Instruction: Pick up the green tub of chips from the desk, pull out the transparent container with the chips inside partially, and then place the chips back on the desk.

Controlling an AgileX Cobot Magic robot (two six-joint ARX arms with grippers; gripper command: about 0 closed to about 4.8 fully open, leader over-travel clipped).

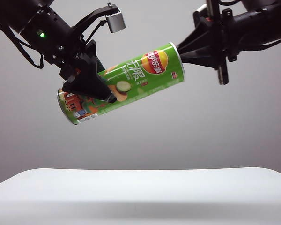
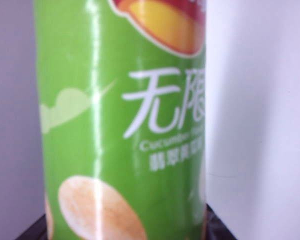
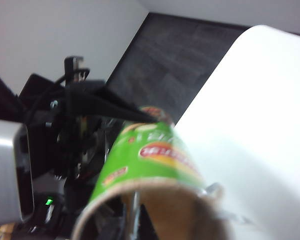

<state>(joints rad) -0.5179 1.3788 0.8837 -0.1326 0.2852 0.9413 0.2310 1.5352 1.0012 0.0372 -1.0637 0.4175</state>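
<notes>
Nearest me, I see the plain white smooth bench (image 1: 140, 187) stretching across the bottom of the exterior view, with nothing of the task resting on it.

Well above it hangs the long bright-green cylindrical tub of chips (image 1: 131, 82), tilted so that its left end sits lower and its right end higher. Its red-yellow logo, white Chinese characters and a cucumber slice face me, and the red building artwork sits near the lower left end with its silver rim.

On the left, my left gripper (image 1: 91, 84) has its black fingers closed around the lower half of the tub, clamping it across its body. In the left wrist view the green tub (image 2: 125, 125) fills the picture lengthwise, white characters and a pale chip picture sharp enough to read, with dark finger edges just showing at either side of it.

On the right, my right gripper (image 1: 181, 50) meets the raised right end of the tub, its fingers pinched shut there. The right wrist view shows the tub's open mouth (image 3: 155, 200) close up and blurred, its brown inner wall visible; I cannot tell what the fingers pinch. Beyond it I see the left arm and the white bench (image 3: 260, 125).
</notes>
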